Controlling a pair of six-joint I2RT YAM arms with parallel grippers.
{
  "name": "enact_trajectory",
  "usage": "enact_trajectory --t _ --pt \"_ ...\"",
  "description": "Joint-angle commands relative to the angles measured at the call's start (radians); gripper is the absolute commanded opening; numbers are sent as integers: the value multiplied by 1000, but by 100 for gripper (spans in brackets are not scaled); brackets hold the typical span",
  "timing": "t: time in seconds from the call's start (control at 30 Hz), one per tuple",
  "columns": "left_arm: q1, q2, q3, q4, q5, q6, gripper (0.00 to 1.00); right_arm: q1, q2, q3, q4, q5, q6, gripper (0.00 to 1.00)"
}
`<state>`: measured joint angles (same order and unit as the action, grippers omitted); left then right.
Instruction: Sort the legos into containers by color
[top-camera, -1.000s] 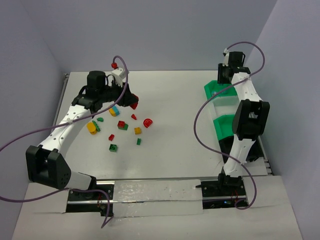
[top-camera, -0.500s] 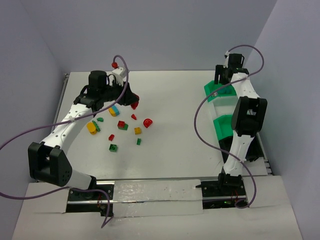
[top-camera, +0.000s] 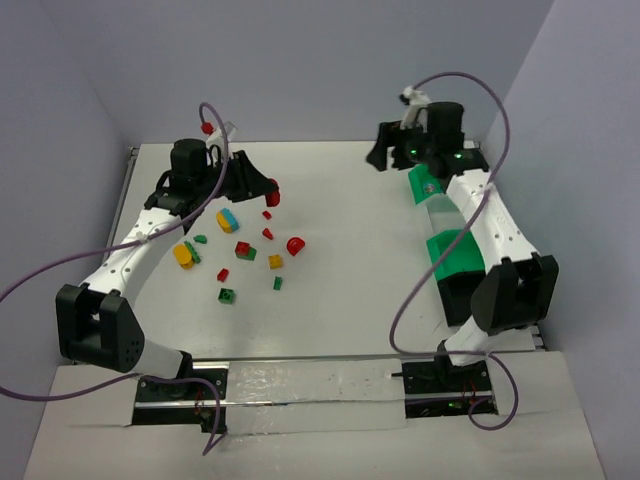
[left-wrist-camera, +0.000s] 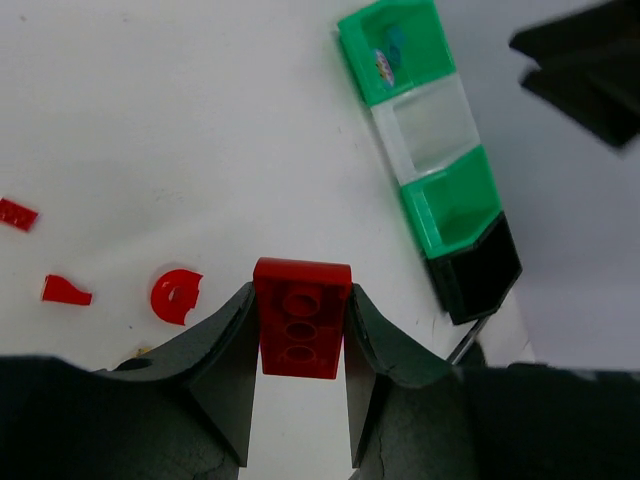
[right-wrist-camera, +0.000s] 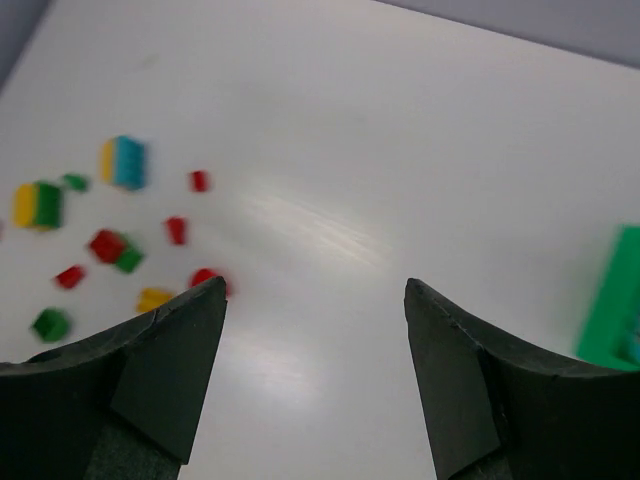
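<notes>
The left claw (left-wrist-camera: 300, 298) is pinching a small red plastic brick (left-wrist-camera: 302, 340) between its tips. Best holding it out for the right claw to take over. The right claw (right-wrist-camera: 315, 290) is gaping wide, empty.

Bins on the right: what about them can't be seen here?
- Top view: the right arm covers part of the bin row.
- Left wrist view: items in the far green bin, too small to identify.
- Right wrist view: green bin cut off by the frame edge.
</notes>
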<state>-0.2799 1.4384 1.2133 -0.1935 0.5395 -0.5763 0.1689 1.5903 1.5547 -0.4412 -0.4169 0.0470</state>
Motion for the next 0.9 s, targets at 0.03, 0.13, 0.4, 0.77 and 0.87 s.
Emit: enact_trajectory --t 0.03,0.13,0.4,0.77,0.87 --pt "2 -1 66 -36 -137 -233 0 227 -22 -11 55 31 128 79" --pt "1 -7 66 -49 -147 -272 0 314 25 62 12 88 164 79" --pt "1 0 72 -40 -118 -355 2 438 58 67 57 107 206 80" --pt "1 20 84 -21 -62 -412 0 501 114 113 81 73 217 80" --pt "1 20 71 1 -41 -439 0 510 134 120 90 111 220 80"
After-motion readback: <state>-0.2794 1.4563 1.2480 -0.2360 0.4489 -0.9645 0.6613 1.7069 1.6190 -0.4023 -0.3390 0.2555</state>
